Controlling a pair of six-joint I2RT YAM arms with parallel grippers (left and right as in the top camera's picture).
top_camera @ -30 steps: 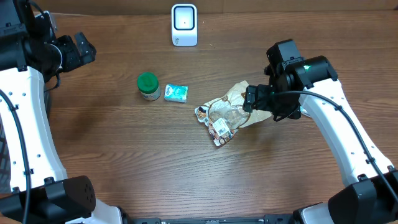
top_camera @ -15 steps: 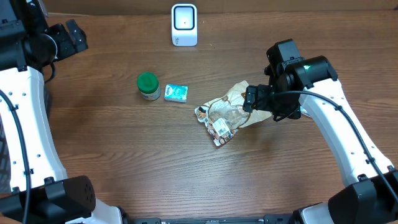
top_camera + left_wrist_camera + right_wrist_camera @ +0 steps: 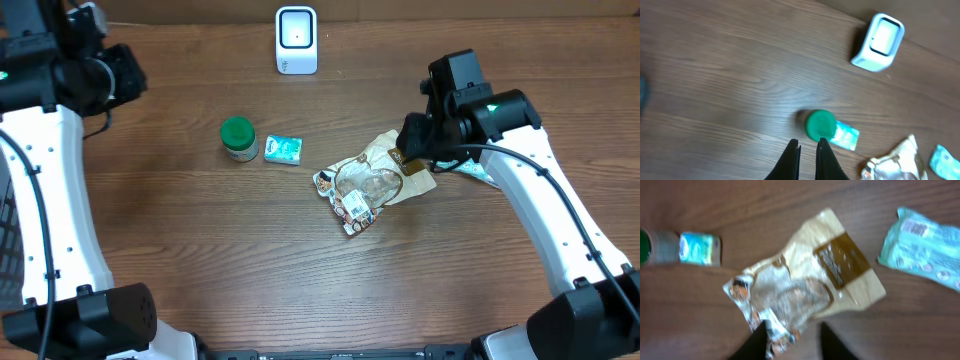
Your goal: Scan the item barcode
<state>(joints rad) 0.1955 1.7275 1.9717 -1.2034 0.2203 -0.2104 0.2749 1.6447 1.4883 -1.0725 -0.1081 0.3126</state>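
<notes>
Down the table from the scanner (image 3: 296, 40), off to its right, the crumpled snack bag (image 3: 375, 180) lay flat on the wood. The right gripper (image 3: 797, 342) hung over it, jaws parted and gripping nothing. Well to the scanner's left, the left gripper (image 3: 808, 144) was pinched shut and empty.

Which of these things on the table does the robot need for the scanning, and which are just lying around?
For the job:
- white scanner
- crumpled snack pouch, probably the item, since the right gripper hangs over it

Lying about:
- green-lidded jar
- small teal packet beside it
- larger teal packet
</notes>
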